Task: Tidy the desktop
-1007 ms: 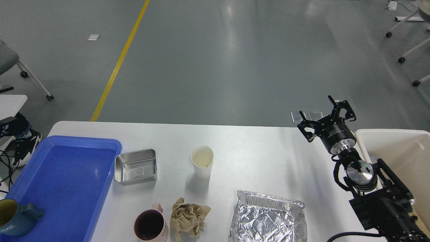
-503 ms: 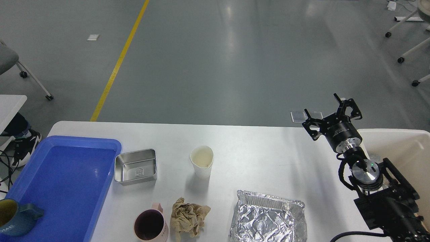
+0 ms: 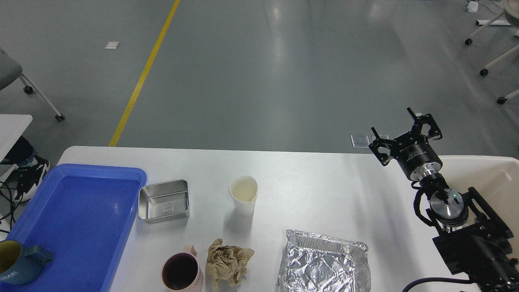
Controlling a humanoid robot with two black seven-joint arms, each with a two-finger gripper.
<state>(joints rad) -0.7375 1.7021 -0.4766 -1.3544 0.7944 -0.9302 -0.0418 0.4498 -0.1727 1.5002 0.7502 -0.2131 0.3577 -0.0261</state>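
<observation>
The desktop (image 3: 316, 190) fills the lower part of my head view, its far edge running across the middle and its rounded far-left corner visible. On it, at the left, lies a blue tray (image 3: 77, 211) holding a dark blue mug (image 3: 18, 261) at its near left corner. Just beside the tray's right rim sits a shallow metal tin (image 3: 164, 201). A white paper cup (image 3: 243, 194) stands upright near centre. Toward the near edge, a pink mug (image 3: 181, 272) sits beside a crumpled brown paper wad (image 3: 227, 261); whether they touch I cannot tell. Right of these lies a foil container (image 3: 323, 263), cut off by the frame. A cream bin (image 3: 482, 182) occupies the far-right corner. My right gripper (image 3: 405, 129) hangs above the far edge by the bin, fingers spread wide, holding nothing. Bare surface lies between cup and bin. My left gripper is out of sight.
</observation>
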